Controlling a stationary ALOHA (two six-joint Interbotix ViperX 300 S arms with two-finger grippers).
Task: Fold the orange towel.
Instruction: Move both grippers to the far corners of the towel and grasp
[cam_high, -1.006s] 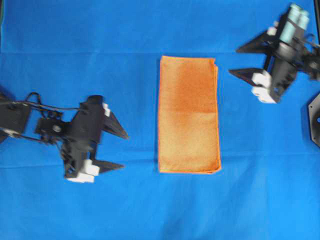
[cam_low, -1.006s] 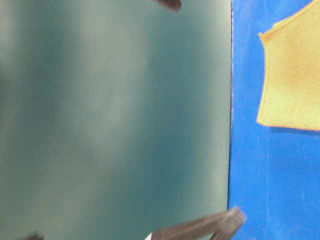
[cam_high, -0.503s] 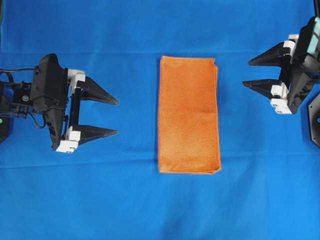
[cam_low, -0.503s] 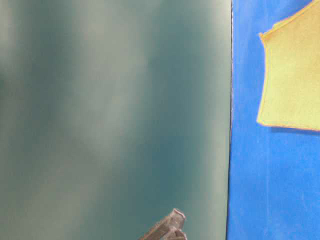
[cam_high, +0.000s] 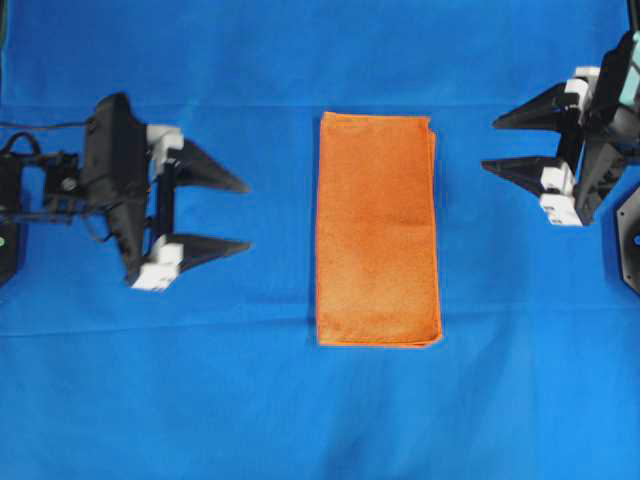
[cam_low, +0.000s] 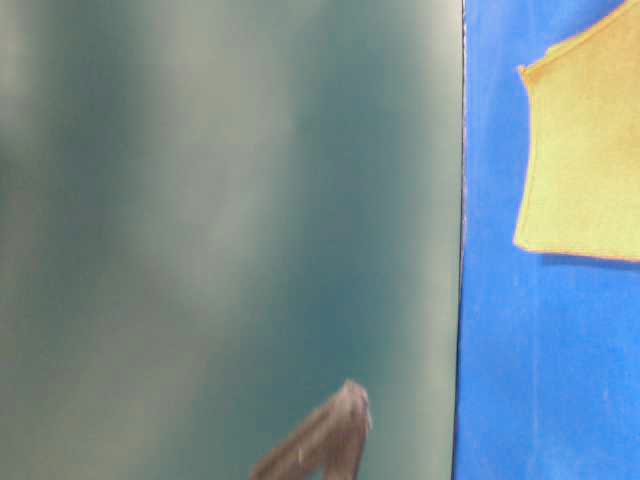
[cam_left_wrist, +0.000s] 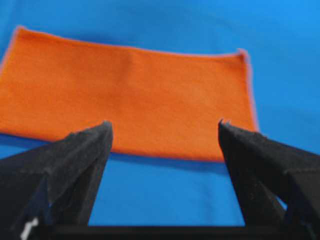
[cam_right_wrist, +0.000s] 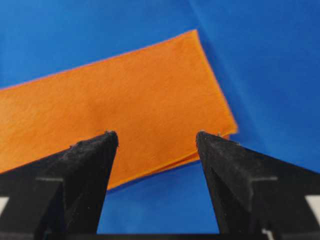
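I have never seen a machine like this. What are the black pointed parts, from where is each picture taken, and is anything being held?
This is a robot with two arms. Each arm ends in a grasping tool with two black pointed fingers.

The overhead picture looks straight down: the left tool is at the left and the right tool at the right. Both are open and hold nothing.

Between them an orange towel lies flat on a blue cloth, as a long rectangle that looks already folded once. Neither tool touches it.

Two pictures come from small cameras on the wrists. Each looks forward between its own fingers toward the towel.

The table-level picture is taken from low at the side. It shows mostly a blurred green surface, a corner of the towel, and a blurred dark part that I cannot identify.
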